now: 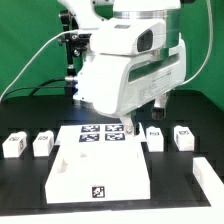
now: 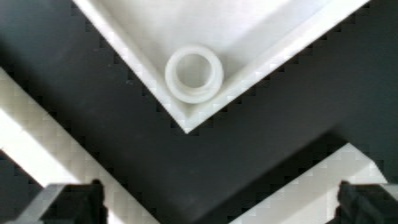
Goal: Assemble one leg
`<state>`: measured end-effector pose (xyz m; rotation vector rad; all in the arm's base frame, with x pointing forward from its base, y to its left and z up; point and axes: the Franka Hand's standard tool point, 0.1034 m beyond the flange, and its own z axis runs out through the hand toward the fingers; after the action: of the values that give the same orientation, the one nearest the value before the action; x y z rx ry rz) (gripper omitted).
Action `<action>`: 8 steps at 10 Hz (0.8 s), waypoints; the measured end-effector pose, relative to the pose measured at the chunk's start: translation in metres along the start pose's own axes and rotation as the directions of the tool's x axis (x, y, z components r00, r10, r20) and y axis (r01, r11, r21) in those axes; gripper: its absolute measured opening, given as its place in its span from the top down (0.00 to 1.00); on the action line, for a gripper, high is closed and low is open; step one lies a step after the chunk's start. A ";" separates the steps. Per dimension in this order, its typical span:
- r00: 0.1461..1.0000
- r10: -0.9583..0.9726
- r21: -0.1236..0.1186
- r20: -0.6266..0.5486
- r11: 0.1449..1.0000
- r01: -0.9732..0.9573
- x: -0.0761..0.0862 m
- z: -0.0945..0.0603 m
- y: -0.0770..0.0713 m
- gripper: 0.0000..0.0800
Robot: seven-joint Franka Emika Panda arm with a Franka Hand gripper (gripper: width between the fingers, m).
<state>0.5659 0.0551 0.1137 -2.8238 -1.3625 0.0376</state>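
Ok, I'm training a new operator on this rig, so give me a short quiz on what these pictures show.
1. How many legs lie loose on the table in the exterior view?
2. True or false: the end effector holds a leg.
3. The wrist view looks down on: A) a fallen leg B) the panel's corner socket C) bare table only.
Key: 1 four; 2 false; 3 B.

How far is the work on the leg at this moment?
Done: nothing visible yet. All four legs lie loose beside the panel, two on each side. In hand: the gripper is open and empty, near a panel corner whose socket is empty. Left: grasp a leg and fit it into a socket.
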 end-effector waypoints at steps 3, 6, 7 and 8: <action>1.000 -0.016 0.000 0.000 1.000 0.016 0.000 0.000 0.000 0.19; 0.956 -0.293 -0.015 0.000 0.956 0.293 -0.025 0.013 -0.036 0.19; 0.914 -0.405 -0.017 0.001 0.914 0.405 -0.040 0.018 -0.042 0.19; 0.866 -0.501 -0.029 -0.002 0.865 0.501 -0.052 0.021 -0.043 0.19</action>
<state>0.4997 0.0413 0.0944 -2.3850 -2.0579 0.0028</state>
